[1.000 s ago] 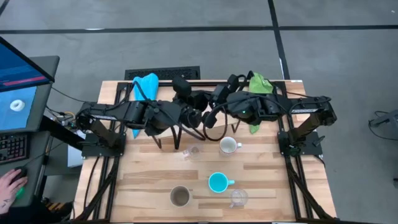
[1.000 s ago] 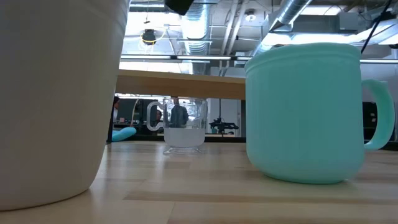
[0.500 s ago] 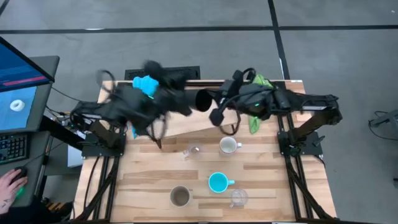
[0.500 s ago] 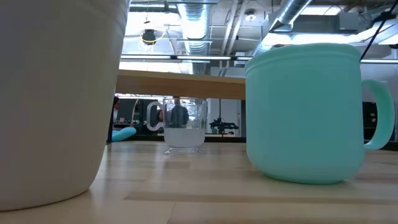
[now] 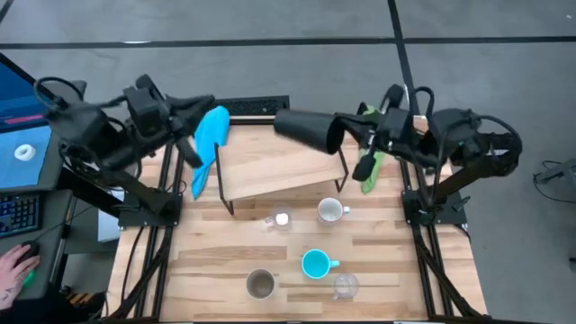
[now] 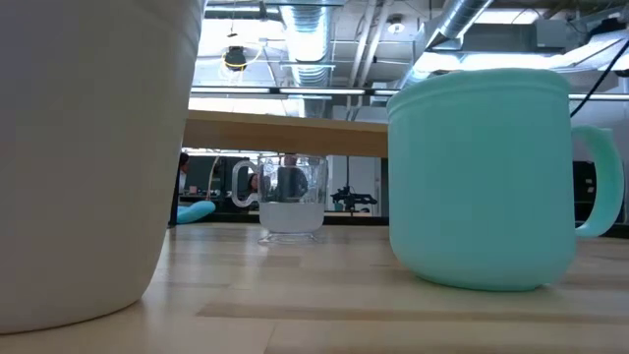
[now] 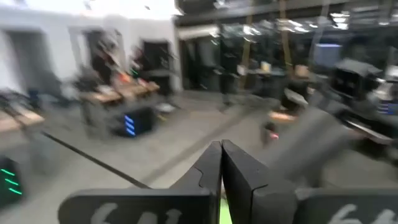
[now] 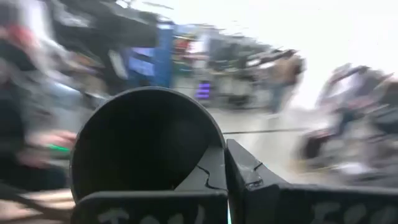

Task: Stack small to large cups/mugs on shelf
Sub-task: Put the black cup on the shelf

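Note:
My right gripper is shut on a black cup, which is held on its side above the far right part of the shelf. My left gripper is shut with nothing in it, raised beyond the table's far left corner, near a blue cloth. On the table in front of the shelf stand a clear glass, a white mug, a turquoise mug, a beige-grey mug and a second clear glass. My right gripper holds the black cup by the wall at its mouth, one finger inside the cup and the other outside. The fingers come in level from the table's right. The cup is lifted clear, on its side, its base toward the left.
A green cloth hangs at the shelf's right end, close under my right arm. In the low view the beige-grey mug and the turquoise mug stand close up, with the glass and the shelf's board behind.
Both arms have drawn apart from the middle above the shelf and risen. My left gripper has swung toward the table's far left corner, rolling as it went. My right gripper has pulled back toward the right edge, carrying the black cup. The shelf's top now shows.

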### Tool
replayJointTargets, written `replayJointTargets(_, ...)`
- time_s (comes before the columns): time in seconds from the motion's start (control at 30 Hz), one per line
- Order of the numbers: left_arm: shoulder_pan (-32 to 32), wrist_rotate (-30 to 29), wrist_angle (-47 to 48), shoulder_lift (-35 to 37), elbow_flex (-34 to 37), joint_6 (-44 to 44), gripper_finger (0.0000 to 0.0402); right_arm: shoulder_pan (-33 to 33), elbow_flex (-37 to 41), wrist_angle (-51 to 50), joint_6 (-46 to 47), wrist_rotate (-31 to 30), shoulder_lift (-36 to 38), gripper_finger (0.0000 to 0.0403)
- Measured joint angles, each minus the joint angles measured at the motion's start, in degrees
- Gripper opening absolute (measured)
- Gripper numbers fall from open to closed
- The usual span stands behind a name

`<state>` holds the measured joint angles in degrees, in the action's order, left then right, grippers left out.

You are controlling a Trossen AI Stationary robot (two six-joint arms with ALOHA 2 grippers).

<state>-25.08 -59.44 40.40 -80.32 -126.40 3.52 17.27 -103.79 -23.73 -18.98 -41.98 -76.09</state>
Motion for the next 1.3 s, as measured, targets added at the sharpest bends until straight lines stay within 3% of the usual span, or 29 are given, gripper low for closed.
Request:
replayJointTargets(0.13,0.0,1.2,7.5,0.2,2.1,-9.0,0.0000,2.7,-0.1,7.4,-17.9,-14.3,-3.0,0.0003)
replayJointTargets(0.27,0.0,1.2,9.1,-0.7,3.0,-11.9,0.0000,3.2,0.0,16.2,-34.5,-22.1,-7.6,0.0003)
replayJointTargets(0.43,0.1,0.0,8.1,-1.9,3.0,-12.6,0.0000,2.1,0.0,23.7,-46.0,-24.3,-12.4,0.0003)
replayJointTargets(0.63,0.1,-1.2,8.1,-1.9,3.0,-13.2,0.0000,1.4,0.0,26.6,-48.7,-23.0,-14.1,0.0003)
replayJointTargets(1.0,0.1,-1.2,8.1,-1.7,3.0,-9.8,0.0000,11.0,0.0,26.1,-25.6,-6.4,-1.6,0.0003)
replayJointTargets(1.1,0.1,-1.0,8.1,-1.8,3.0,-8.2,0.0000,13.2,0.0,25.3,-18.0,3.7,1.9,0.0003)
replayJointTargets(1.3,0.1,1.8,8.1,-1.8,2.9,-4.4,0.0000,14.6,0.0,21.5,-5.8,29.6,7.2,0.0010)
